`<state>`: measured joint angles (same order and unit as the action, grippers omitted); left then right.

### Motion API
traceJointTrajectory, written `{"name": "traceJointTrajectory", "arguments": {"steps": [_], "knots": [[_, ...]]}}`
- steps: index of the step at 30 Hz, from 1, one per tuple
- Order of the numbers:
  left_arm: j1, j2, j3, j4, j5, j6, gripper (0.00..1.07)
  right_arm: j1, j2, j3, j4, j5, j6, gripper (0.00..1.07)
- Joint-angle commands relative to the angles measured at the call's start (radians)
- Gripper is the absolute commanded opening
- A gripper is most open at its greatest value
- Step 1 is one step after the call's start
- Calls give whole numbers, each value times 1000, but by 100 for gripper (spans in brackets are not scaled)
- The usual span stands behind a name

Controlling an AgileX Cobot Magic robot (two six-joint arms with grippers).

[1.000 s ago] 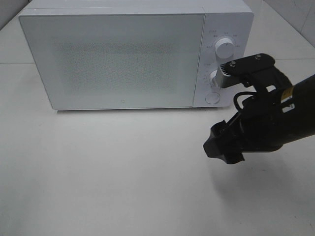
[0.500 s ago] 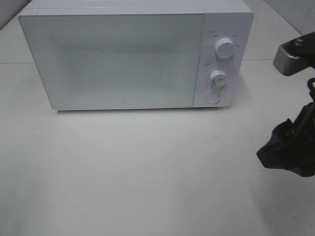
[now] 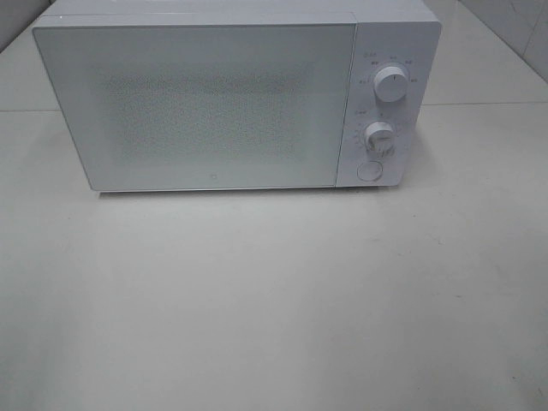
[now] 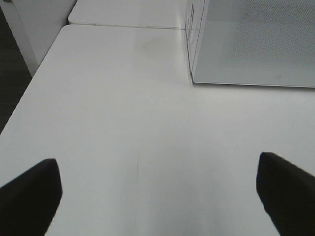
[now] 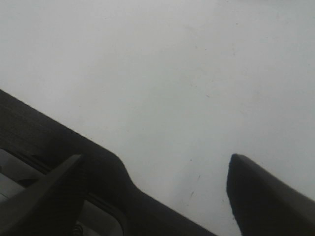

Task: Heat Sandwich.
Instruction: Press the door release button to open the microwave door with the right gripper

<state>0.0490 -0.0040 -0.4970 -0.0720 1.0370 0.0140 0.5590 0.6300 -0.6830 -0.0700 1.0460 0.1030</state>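
Well above the table [image 4: 108,98], the left gripper [image 4: 156,161] and the right gripper [image 5: 155,158] hung spread and empty, while the print around the dials of the microwave [image 3: 214,103] was too small to read.

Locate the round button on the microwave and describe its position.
In the exterior high view, the round button sits low on the right-hand control panel of the microwave, just below the lower knob and right of the closed door.

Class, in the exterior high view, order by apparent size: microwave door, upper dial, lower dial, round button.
1. Frosted white microwave door
2. White round upper dial, lower dial: too alike to rank
3. Flat round white button
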Motion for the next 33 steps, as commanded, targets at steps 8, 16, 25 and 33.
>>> {"name": "traceJointTrajectory", "arguments": {"steps": [8,16,25,33], "knots": [[3,-28,2,4,-2,2,103,-112,-186,26,-34,65,27,76],[3,-28,2,4,-2,2,103,-268,-368,122,-56,56,25,76],[3,-28,2,4,-2,2,103,-419,-548,177,-53,-5,24,76],[3,-28,2,4,-2,2,103,-455,-659,178,-50,-5,14,76]]}}
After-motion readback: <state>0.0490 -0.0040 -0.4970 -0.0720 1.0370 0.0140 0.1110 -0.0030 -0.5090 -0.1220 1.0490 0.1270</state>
